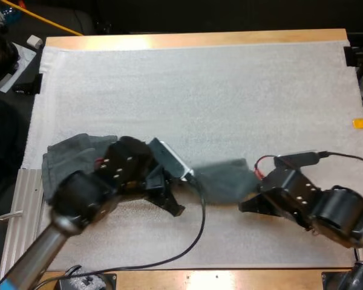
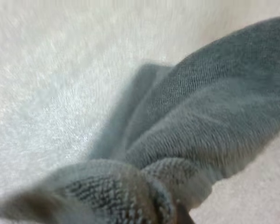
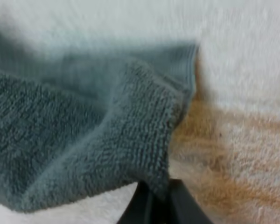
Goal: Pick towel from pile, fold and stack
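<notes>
We hold one dark grey-green towel (image 1: 221,178) between our two arms, near the middle of the white mat (image 1: 199,90), a little toward the near side. Our left pincer (image 1: 190,180) is at the towel's left end and our right pincer (image 1: 249,192) is at its right end. In the right wrist view the two black fingers (image 3: 184,210) are closed on a thick hem of the towel, which goes down between them. In the left wrist view the cloth is bunched right at the pincer and almost covers it. We judge that this pincer is also closed on the towel, because the cloth hangs from it above the mat.

We think the towel is held at two ends like this so that it can be stretched flat before the fold. It is wrinkled and hangs above the mat between the two grips, so the spreading looks not yet done.

The pile (image 1: 69,156) of other towels lies crumpled at the left edge of the mat, partly under our left arm and apart from the held towel. The far part of the mat gives room for spreading, and the wooden bench (image 1: 199,40) shows beyond it. The pile so near our left arm may disturb us, since a wide swing could drag it. The two pincers are also rather near each other, so the arms may hinder one another during the fold
</notes>
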